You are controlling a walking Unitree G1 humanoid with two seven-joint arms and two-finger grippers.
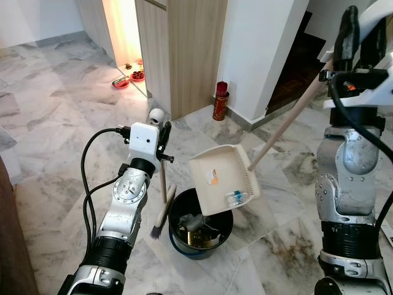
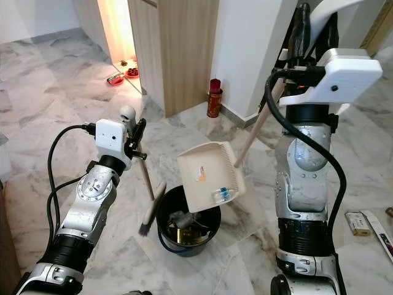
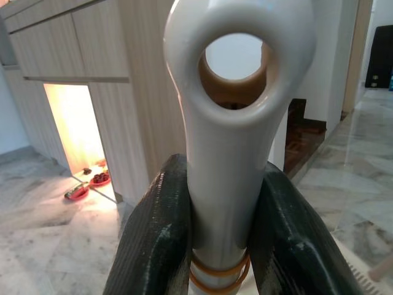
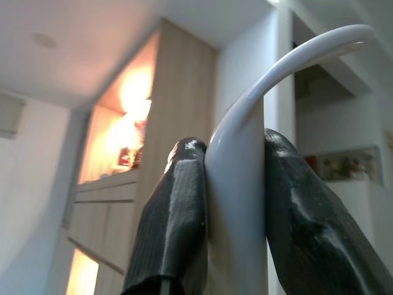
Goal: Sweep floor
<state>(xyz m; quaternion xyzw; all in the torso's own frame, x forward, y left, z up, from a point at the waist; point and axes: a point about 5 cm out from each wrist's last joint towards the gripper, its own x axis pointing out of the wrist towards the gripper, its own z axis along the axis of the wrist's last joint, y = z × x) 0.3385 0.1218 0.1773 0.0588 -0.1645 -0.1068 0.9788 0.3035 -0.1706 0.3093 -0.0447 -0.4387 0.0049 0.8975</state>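
Over the black bin point(image 1: 199, 230) the right gripper point(image 4: 233, 203), fingers pinching the long handle point(image 1: 288, 120), is tipping the cream dustpan point(image 1: 222, 178), which needs a steeper tilt to shed the litter, while the left gripper point(image 3: 224, 233) is clamping the brush point(image 1: 163, 206) beside the rim.

head pair: high, facing down, share bin point(image 1: 199, 228) | wrists: close-up along fingers

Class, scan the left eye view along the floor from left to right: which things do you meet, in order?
Red dishes by the lit cupboard → broom held in the left tool → black bin → red can at the wall → dustpan's wooden handle rising to the right tool.
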